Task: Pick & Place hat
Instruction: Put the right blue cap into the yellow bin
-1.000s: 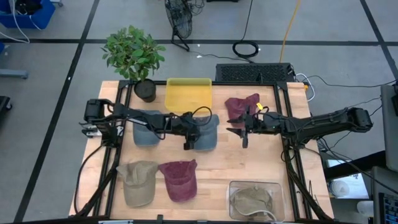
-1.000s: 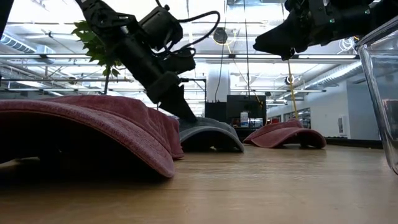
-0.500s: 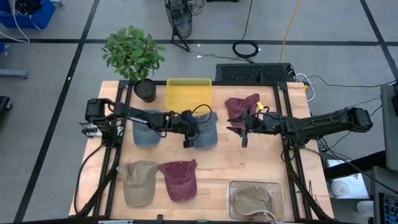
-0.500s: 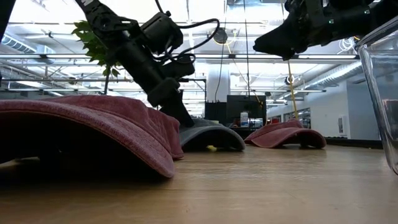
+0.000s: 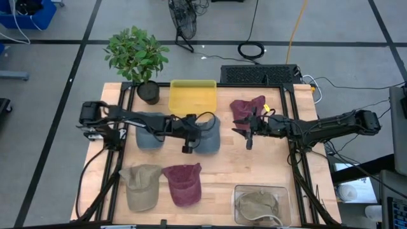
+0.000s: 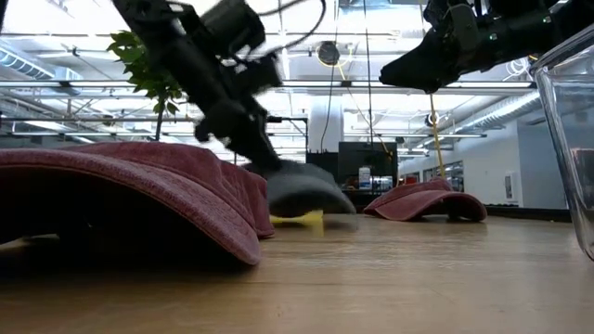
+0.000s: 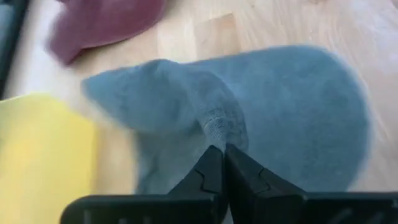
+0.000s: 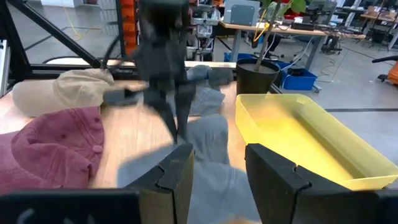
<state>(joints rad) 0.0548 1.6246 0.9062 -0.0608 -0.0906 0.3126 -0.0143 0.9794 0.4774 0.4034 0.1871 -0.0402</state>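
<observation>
Left arm stretched low across the table, its left gripper [image 5: 186, 145] pinched closed on a fold of the grey-blue hat [image 5: 206, 135], just before the yellow tray [image 5: 193, 97]; right gripper [image 5: 248, 137] hovering beside it, fingers apart and empty

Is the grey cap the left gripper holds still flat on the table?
No. The grey cap is partly lifted: the left gripper pinches its crown, and its front edge clears the table.

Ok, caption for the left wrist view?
Left pincer shut on the blue-grey fabric cap, lifting a fold beside the yellow plastic tray.
</observation>
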